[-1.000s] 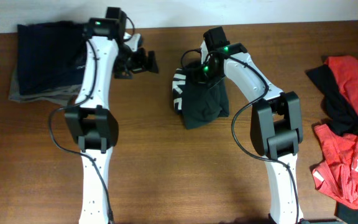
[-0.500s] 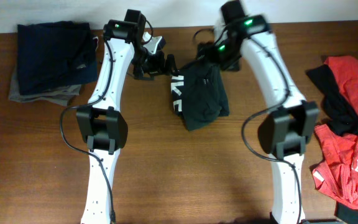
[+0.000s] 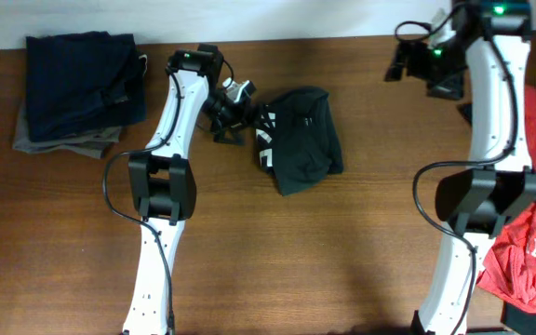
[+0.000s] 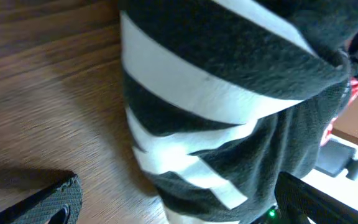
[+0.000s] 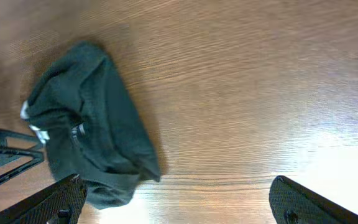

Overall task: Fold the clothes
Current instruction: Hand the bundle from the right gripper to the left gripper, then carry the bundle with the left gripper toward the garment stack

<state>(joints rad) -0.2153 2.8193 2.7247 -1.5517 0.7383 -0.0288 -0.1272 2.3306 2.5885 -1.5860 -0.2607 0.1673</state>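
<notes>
A dark green shirt [image 3: 298,138] with white lettering lies folded in a lump at the table's middle. My left gripper [image 3: 239,113] stands open at its left edge. In the left wrist view the shirt's white-striped fold [image 4: 216,106] fills the middle and upper right of the frame and reaches down between the wide-apart fingers [image 4: 51,202]; my left gripper [image 4: 179,211] is not closed on it. My right gripper [image 3: 406,63] hovers open near the far right of the table, well clear of the shirt. Its wrist view shows the shirt [image 5: 89,140] at the left and bare wood between the fingers of the right gripper [image 5: 185,208].
A stack of folded dark blue and grey clothes [image 3: 77,88] sits at the far left corner. Loose red garments [image 3: 533,251] and a black one [image 3: 477,116] lie along the right edge, partly behind the right arm.
My right gripper opened, let go of the shirt and swung away to the far right. My left gripper moved right, up to the shirt's left edge.
</notes>
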